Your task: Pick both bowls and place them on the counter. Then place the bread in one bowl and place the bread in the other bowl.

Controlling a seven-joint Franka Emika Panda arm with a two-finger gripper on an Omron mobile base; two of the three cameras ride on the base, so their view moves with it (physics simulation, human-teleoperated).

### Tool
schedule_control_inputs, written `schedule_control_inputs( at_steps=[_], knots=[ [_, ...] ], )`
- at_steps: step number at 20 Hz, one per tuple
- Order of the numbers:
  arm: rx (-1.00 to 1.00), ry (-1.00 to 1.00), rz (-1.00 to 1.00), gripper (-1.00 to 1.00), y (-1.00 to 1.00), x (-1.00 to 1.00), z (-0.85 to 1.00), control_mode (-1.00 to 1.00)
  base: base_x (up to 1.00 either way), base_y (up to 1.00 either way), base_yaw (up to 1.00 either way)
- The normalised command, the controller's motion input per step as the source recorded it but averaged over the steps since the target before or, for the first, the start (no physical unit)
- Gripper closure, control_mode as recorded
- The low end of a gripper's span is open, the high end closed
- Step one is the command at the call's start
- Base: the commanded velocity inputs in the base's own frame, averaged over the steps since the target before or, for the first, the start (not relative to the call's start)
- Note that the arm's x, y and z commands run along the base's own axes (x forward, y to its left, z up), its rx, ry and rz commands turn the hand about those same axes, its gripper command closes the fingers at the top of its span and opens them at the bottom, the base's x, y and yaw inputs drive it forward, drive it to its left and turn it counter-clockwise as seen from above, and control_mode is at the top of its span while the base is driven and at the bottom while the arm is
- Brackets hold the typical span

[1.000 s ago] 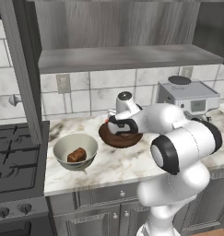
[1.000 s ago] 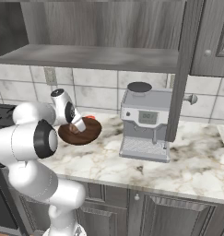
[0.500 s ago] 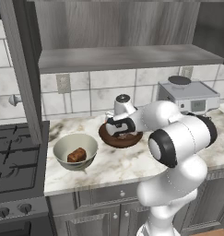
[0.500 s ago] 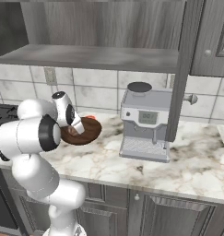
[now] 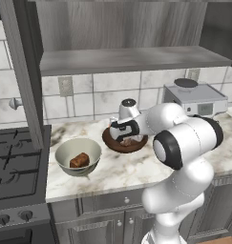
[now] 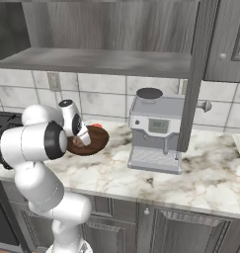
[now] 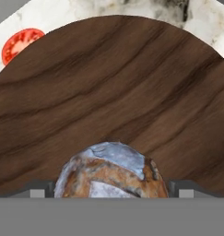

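Lying in the wooden bowl [image 7: 113, 87]: unlabelled bread [image 7: 111, 173].

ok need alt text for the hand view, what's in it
A crusty round bread roll sits in a wide dark wooden bowl, seen close from above, with the open claw's two finger tips on either side of it. A red tomato slice lies on the marble counter just past the bowl's rim.

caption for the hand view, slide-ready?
Open end effector over a crusty bread loaf in the wooden bowl.
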Motion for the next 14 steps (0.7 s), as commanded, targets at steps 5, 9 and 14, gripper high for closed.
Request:
schedule_control_inputs(
  at_steps=[5, 9, 14],
  knots=[
    [0.01, 0.0, 0.0, 1.0, 0.0, 0.0, -0.09, -1.0, 0.0, 0.0, 0.0],
    [0.01, 0.0, 0.0, -1.0, 0.0, 0.0, -0.06, -1.0, 0.0, 0.0, 0.0],
    [0.0, 0.0, 0.0, -1.0, 0.0, 0.0, -0.02, -1.0, 0.0, 0.0, 0.0]
  ],
)
